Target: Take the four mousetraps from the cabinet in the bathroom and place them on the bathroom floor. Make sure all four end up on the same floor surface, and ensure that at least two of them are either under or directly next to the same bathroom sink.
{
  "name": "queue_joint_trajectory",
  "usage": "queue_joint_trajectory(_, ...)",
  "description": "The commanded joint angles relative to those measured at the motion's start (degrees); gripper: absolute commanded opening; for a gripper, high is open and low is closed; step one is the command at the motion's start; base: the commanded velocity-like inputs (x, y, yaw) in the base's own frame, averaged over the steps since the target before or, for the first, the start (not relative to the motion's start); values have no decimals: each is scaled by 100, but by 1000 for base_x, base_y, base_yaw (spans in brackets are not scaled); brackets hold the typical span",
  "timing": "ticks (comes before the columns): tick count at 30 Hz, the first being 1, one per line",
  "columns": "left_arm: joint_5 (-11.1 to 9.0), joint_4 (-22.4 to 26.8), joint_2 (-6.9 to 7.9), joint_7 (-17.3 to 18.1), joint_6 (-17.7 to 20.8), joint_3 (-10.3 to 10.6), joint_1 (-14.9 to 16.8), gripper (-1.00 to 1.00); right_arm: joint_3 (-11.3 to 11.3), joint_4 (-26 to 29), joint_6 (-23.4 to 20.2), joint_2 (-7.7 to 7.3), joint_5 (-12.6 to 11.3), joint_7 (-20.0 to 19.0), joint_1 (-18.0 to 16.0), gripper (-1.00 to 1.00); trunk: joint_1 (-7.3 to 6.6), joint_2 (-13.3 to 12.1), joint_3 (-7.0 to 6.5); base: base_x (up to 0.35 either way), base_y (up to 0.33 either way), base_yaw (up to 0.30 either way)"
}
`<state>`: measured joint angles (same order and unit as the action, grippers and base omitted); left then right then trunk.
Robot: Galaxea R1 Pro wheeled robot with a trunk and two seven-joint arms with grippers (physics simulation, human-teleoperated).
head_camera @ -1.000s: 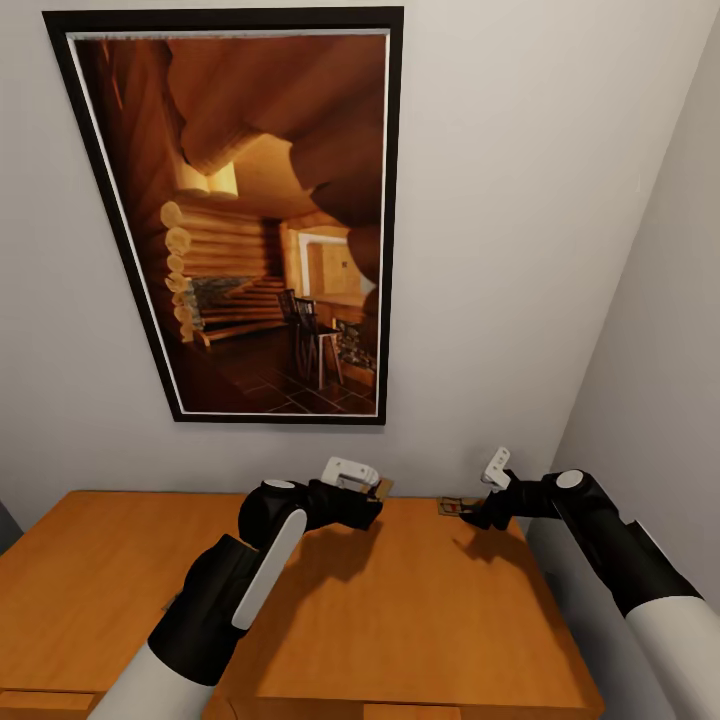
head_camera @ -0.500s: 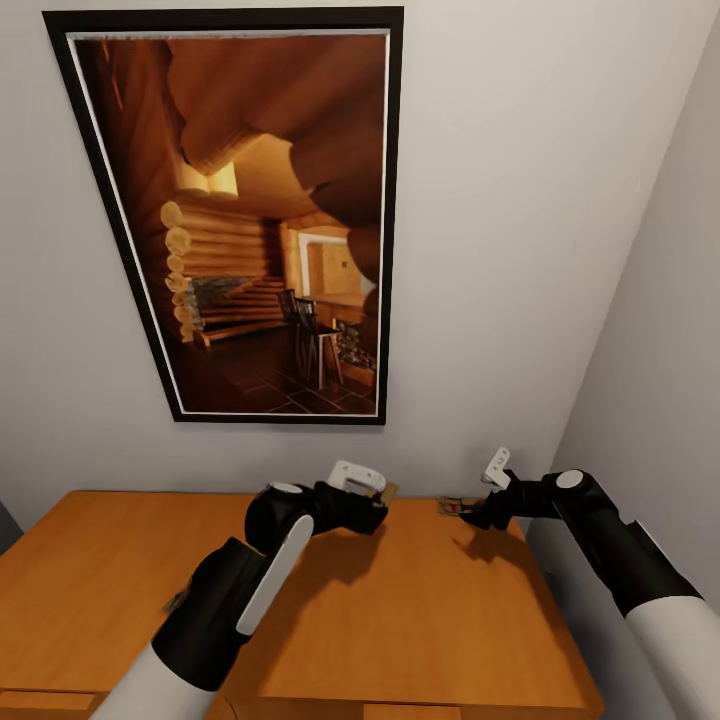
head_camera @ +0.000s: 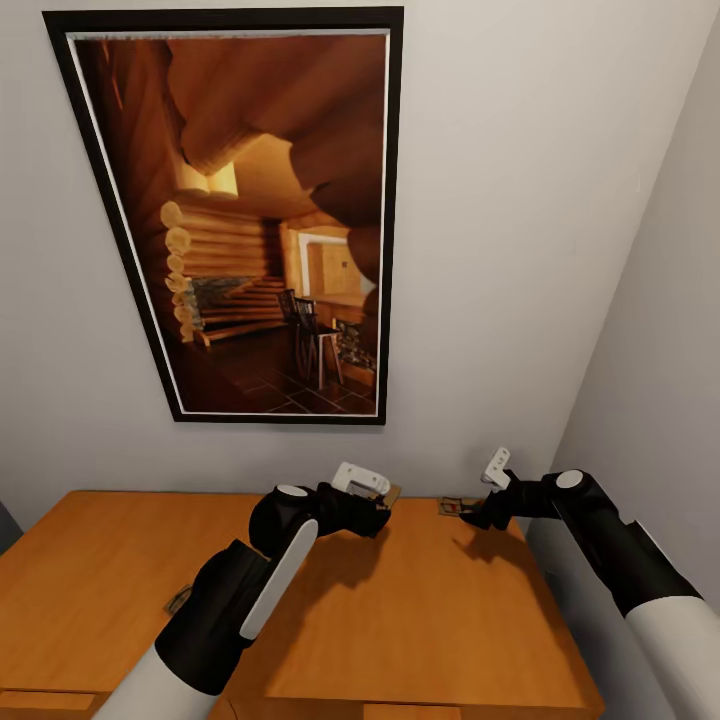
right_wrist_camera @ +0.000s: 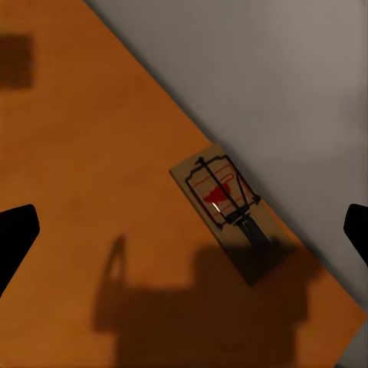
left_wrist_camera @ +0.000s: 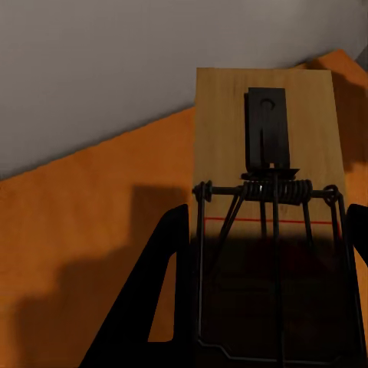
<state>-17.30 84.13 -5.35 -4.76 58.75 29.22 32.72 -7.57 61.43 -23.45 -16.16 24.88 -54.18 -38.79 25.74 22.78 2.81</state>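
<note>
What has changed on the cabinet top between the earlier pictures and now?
The left gripper has slid a little toward the right gripper, its fingers straddling a mousetrap. This uncovered another mousetrap beside its forearm. The right gripper stayed open over the corner mousetrap. The cabinet is unchanged.

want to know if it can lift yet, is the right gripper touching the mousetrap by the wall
Apart. In the right wrist view the mousetrap lies flat on the cabinet, well clear of both fingertips of the wide-open right gripper.
</note>
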Motion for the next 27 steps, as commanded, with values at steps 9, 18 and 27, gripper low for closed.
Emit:
queue_joint_trajectory(9, -65, 20, 9, -45, 17, 4, 7, -100, -7, 10, -30, -7, 26, -22, -6, 100, 4, 14, 14, 0, 0, 0)
queue_joint_trajectory(18, -69, 28, -67, -35, 11, -10, 7, -100, -8, 10, -31, -6, 29, -22, -6, 100, 4, 14, 14, 0, 0, 0)
queue_joint_trajectory(27, -55, 2, -80, -37, 5, -5, 7, -100, -19, 10, -29, -3, 38, -26, -6, 100, 4, 14, 14, 0, 0, 0)
